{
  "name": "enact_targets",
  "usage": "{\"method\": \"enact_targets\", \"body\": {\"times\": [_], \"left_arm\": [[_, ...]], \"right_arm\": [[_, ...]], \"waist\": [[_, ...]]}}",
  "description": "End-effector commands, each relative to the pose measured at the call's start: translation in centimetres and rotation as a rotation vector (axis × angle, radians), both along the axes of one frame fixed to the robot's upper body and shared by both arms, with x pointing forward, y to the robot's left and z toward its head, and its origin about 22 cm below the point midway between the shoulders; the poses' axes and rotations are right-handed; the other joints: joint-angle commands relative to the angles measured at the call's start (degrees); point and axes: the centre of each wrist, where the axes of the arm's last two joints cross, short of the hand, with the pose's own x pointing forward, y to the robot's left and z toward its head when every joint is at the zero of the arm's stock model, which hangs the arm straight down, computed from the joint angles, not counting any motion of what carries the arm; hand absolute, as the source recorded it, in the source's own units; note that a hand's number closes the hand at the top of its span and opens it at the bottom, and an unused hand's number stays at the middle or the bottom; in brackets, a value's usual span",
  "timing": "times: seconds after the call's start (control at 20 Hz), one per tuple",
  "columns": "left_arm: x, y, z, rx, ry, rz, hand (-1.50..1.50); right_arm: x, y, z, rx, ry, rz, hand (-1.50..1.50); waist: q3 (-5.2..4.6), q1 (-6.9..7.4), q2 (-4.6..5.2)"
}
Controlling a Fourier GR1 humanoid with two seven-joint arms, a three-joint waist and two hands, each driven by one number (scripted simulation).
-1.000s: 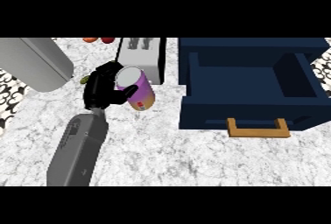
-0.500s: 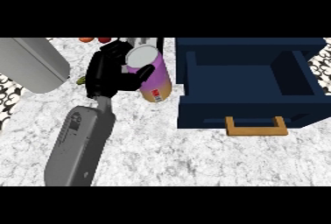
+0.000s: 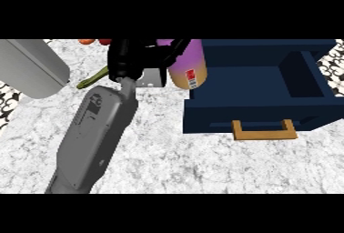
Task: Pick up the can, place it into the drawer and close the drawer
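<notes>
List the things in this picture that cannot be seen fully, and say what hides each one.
- Purple and tan cylindrical can: head view, its top is cut by the upper edge and the black left hand covers its left side.
- Silver toaster-like box: mostly behind that hand.
- Right hand: not in view.
- Open dark blue drawer: its far interior is cut off.

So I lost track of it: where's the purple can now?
Purple can sits top centre of the head view, held by the left hand, beside the open navy drawer.
</notes>
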Motion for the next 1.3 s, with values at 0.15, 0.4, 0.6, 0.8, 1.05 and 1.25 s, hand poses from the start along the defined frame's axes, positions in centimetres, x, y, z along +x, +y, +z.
{"method": "enact_targets", "body": {"times": [0.15, 0.4, 0.6, 0.8, 1.05, 1.25], "left_arm": [[1.6, -3.3, 1.6, 0.028, -0.005, 0.016, 1.5], [2.0, -5.9, 2.6, 0.045, -0.006, 0.033, 1.5], [3.8, -6.4, 4.3, 0.048, -0.009, 0.002, 1.5], [2.5, -8.3, 4.8, 0.055, 0.015, -0.021, 1.5], [3.4, -10.1, 5.4, 0.073, 0.006, 0.025, 1.5], [3.5, -10.4, 3.9, 0.087, 0.041, 0.016, 1.5]], "right_arm": [[1.0, 0.6, 1.5, 0.005, -0.009, 0.014, -1.5], [0.6, -0.6, -0.3, 0.0, -0.019, 0.01, -1.5], [1.2, 0.4, -0.3, 0.012, -0.009, 0.01, -1.5], [0.6, -0.2, -0.6, -0.011, -0.003, 0.012, -1.5], [1.6, 1.5, -0.3, 0.0, -0.03, 0.058, -1.5], [1.5, -1.6, 0.5, 0.002, -0.034, 0.041, -1.5]], "waist": [[-0.02, -0.16, 0.13], [0.03, -0.85, 0.18], [0.02, -0.92, 0.4], [0.02, -0.59, 0.11], [0.08, -2.57, 0.52], [0.08, -3.16, 0.54]]}}
